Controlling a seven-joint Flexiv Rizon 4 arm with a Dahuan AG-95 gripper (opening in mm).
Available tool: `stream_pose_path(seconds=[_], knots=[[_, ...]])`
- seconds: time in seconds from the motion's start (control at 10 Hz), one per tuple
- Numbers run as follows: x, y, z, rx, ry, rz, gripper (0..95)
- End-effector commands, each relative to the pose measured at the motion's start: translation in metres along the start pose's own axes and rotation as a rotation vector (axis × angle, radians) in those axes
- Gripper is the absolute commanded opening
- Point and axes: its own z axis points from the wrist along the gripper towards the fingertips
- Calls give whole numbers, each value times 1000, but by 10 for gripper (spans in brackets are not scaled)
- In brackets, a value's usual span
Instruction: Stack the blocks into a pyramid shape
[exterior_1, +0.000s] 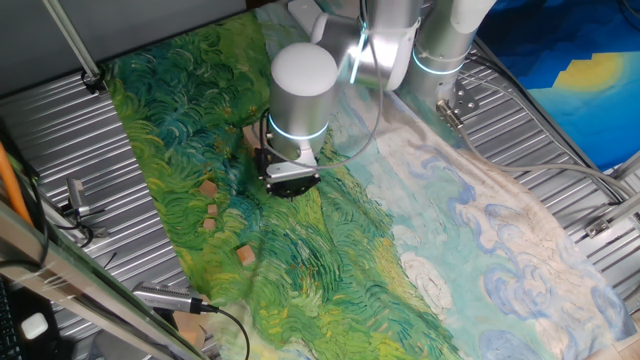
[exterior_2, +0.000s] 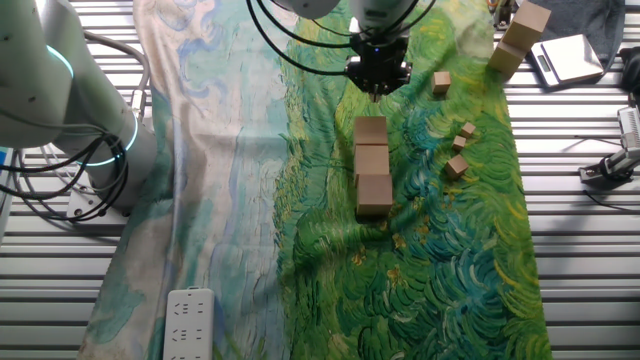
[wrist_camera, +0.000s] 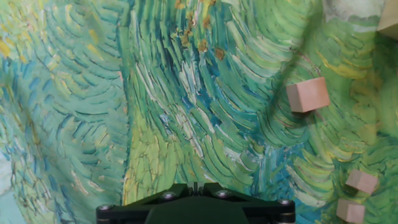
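Observation:
Three larger tan blocks (exterior_2: 372, 158) lie in a touching row on the green cloth; in one fixed view only one of them (exterior_1: 250, 135) shows beside the arm. Several small blocks (exterior_2: 459, 143) are scattered to the row's right, also visible in one fixed view (exterior_1: 212, 209). One more block (exterior_2: 441, 82) lies apart near the gripper and shows in the hand view (wrist_camera: 307, 94). My gripper (exterior_2: 377, 88) hangs just beyond the row's far end, shut and empty, a little above the cloth. It also shows in one fixed view (exterior_1: 290, 182) and in the hand view (wrist_camera: 195, 185).
Two more tan blocks (exterior_2: 520, 40) stand stacked off the cloth at the far right edge, next to a grey device (exterior_2: 565, 58). A white power strip (exterior_2: 188, 320) lies at the near left. Ribbed metal table (exterior_2: 590, 250) surrounds the cloth. Cables hang around the arm.

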Motion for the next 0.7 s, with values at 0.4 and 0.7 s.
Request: stream_pose_path(seconds=[0.4,0.7], knots=[[18,1,15,8,-10,-24,0],[30,4,17,15,-8,-30,0]])
